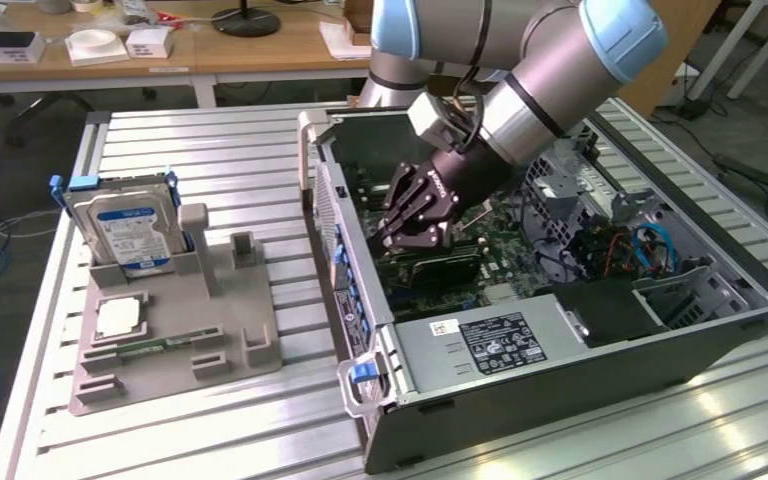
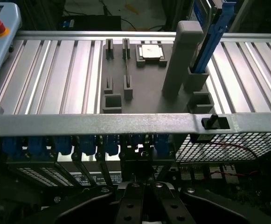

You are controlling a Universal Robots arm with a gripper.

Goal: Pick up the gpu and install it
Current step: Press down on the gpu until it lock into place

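The gpu (image 1: 454, 266) is a dark flat card with a green edge. It lies low inside the open computer case (image 1: 584, 360), over the motherboard. My gripper (image 1: 396, 243) reaches down into the case and is shut, its tips just above the card's end nearest the case's side wall. Whether they touch the card is hidden. In the wrist view the two fingers (image 2: 134, 205) stand pressed together with nothing visible between them, and my gripper (image 2: 144, 185) points at the blue slot clips along the case wall.
On the exterior view's left a grey holder (image 1: 224, 330) carries a silver hard drive (image 1: 124, 232), a processor chip (image 1: 117, 317) and a green memory stick (image 1: 157, 346). The case's metal rim (image 2: 102, 124) crosses ahead of the fingers. The power supply (image 1: 491, 342) sits in the case's near corner.
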